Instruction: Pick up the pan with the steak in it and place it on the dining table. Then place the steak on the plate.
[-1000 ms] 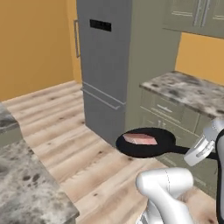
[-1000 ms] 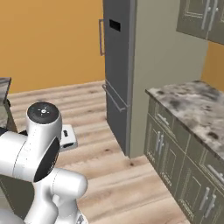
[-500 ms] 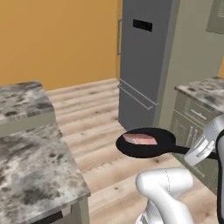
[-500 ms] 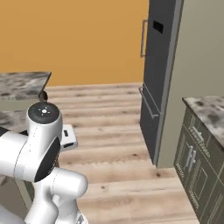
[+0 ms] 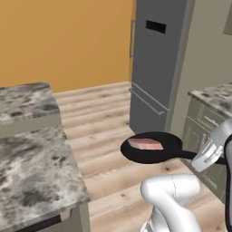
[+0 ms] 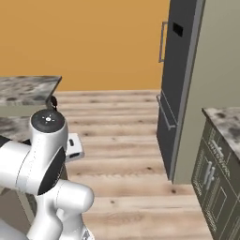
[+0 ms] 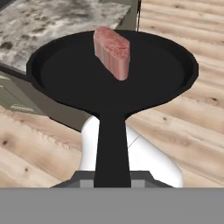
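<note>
Black frying pan (image 5: 152,149) held level in mid-air above wooden floor (image 5: 104,131) — pinkish steak (image 5: 145,144) lying inside; gripper (image 5: 206,156) pinched tight on its long handle (image 7: 111,148), beside granite-topped dining table (image 5: 31,149).

black pan (image 7: 109,74), pinkish-red steak (image 7: 112,51) (paler edges), mottled grey counter (image 5: 31,154)

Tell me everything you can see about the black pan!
The pan is round, shallow and black, looks like dull dark metal, and has one long straight handle. It is up in the air over the wooden floor, held about level, not resting on any counter. The gripper is shut on the handle's end. Inside lies the steak, a pinkish-red slab with paler edges, sitting on the pan's base. The granite-topped dining table is off to one side, not touching it.
</note>
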Controlling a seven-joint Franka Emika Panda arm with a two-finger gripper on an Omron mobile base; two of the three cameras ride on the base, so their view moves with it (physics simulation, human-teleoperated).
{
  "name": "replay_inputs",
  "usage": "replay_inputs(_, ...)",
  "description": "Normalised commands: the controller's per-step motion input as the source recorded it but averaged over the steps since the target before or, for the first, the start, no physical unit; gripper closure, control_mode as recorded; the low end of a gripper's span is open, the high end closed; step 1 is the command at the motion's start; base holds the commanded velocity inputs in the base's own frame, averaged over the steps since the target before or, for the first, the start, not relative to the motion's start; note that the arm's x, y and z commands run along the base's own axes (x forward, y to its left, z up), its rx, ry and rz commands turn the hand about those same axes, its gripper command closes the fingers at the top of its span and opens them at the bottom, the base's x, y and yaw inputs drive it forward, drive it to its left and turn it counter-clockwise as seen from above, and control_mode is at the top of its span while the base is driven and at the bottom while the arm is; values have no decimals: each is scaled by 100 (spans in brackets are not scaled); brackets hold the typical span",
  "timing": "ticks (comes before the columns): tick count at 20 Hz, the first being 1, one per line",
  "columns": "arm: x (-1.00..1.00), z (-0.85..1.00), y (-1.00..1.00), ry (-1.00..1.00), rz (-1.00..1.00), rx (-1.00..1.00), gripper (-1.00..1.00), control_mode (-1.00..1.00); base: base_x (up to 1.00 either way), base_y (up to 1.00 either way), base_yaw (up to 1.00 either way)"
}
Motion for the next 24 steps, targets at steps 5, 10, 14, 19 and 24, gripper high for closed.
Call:
replay_inputs(5,0,0,0,0,0,0,100,100,10,-78,6)
replay_inputs(10,0,0,0,0,0,0,100,100,3,-44,4)
replay_inputs(14,0,0,0,0,0,0,100,100,10,0,0)
replay_inputs(19,0,0,0,0,0,0,100,100,69,0,-1)
replay_inputs(24,0,0,0,0,0,0,100,100,97,6,-3)
